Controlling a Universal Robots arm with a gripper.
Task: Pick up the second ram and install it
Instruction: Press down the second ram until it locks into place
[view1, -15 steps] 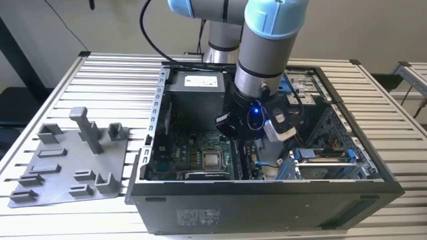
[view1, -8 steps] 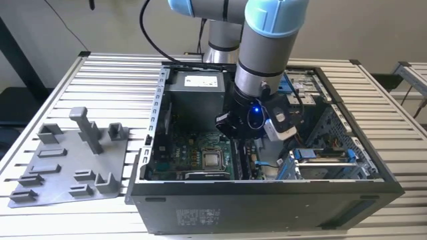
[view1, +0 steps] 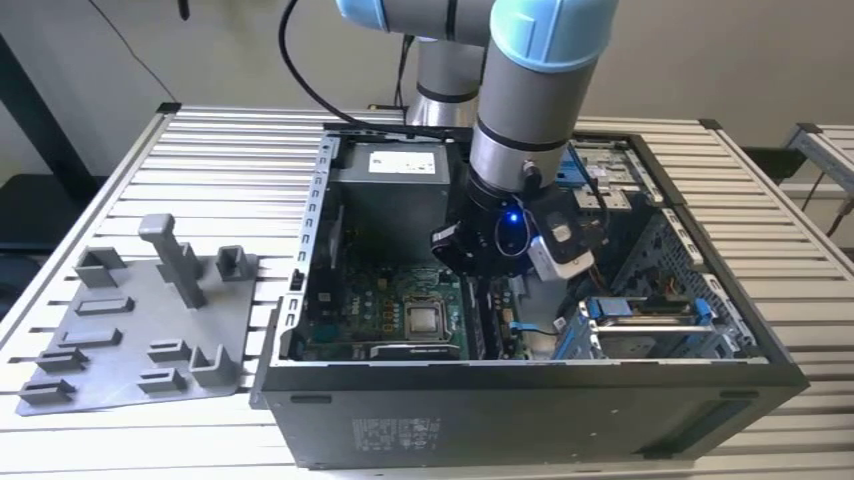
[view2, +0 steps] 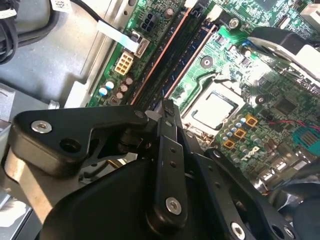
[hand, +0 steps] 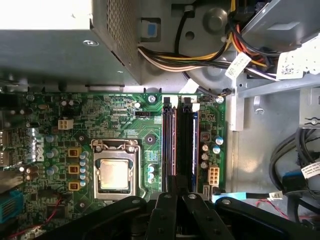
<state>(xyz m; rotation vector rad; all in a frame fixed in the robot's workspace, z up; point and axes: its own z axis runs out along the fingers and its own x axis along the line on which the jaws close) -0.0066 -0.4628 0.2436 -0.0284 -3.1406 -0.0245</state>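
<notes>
My gripper (view1: 489, 286) is low inside the open computer case (view1: 310, 250), over the motherboard (hand: 125, 112). Its fingers are shut together, and their tips (view2: 167, 106) sit at the near end of the memory slots beside the processor socket (hand: 114, 173). A thin long edge that I take for the second ram (hand: 173, 145) stands in the slot nearest the socket and runs away from the fingertips (hand: 175, 184). It shows in the second wrist view too, as the second ram (view2: 192, 62). I cannot tell whether the tips touch it.
On the exterior view's left, a grey fixture plate (view1: 134, 330) with posts lies on the slatted table. The power supply (hand: 55, 42), bundled cables (hand: 200, 60) and the blue-trimmed drive cage (view1: 641, 315) crowd the case around the slots.
</notes>
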